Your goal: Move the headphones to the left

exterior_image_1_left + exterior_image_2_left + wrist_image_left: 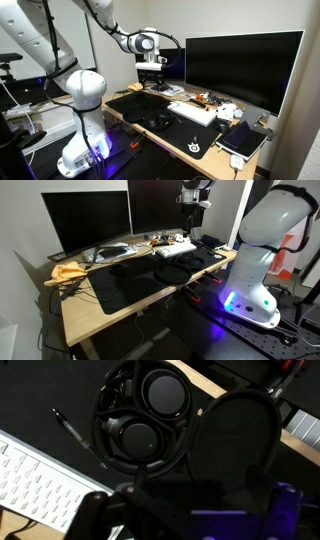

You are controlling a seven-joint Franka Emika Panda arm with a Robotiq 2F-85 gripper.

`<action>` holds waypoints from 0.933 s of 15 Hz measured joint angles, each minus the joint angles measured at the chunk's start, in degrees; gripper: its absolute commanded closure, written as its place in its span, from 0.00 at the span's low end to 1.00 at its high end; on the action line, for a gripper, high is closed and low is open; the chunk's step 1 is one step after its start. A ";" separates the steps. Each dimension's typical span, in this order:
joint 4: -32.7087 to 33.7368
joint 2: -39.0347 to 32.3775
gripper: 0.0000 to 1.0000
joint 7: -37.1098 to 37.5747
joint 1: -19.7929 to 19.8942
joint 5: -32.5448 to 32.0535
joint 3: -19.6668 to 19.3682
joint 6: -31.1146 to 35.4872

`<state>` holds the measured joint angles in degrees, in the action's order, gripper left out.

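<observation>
The black over-ear headphones [142, 418] lie in an open black case on the black desk mat [175, 130] near the desk's front edge, ear cups side by side. They also show in both exterior views [152, 120] [172, 271]. My gripper [150, 72] hangs well above the desk, apart from the headphones, and also shows in an exterior view [192, 218]. In the wrist view its dark fingers [190, 510] sit spread at the bottom edge, open and empty, with the headphones just ahead of them.
A white keyboard [40, 485] lies next to the headphones, also seen in both exterior views [192, 112] [176, 248]. A large monitor [242, 65] stands behind. A dark round shape [240, 435] sits beside the headphones. Small clutter [215, 103] lies near the monitor.
</observation>
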<state>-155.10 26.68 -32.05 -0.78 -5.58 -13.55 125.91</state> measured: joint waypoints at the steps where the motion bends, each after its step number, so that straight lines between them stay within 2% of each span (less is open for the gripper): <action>1: 0.00 0.00 0.00 0.00 0.00 0.00 0.01 0.00; 7: 0.09 -1.00 0.00 -1.27 0.56 -0.04 -0.37 0.00; 14: 1.84 -4.34 0.00 -9.67 4.46 -0.29 -4.30 0.22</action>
<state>-153.26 22.34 -41.72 3.68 -5.87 -17.85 126.14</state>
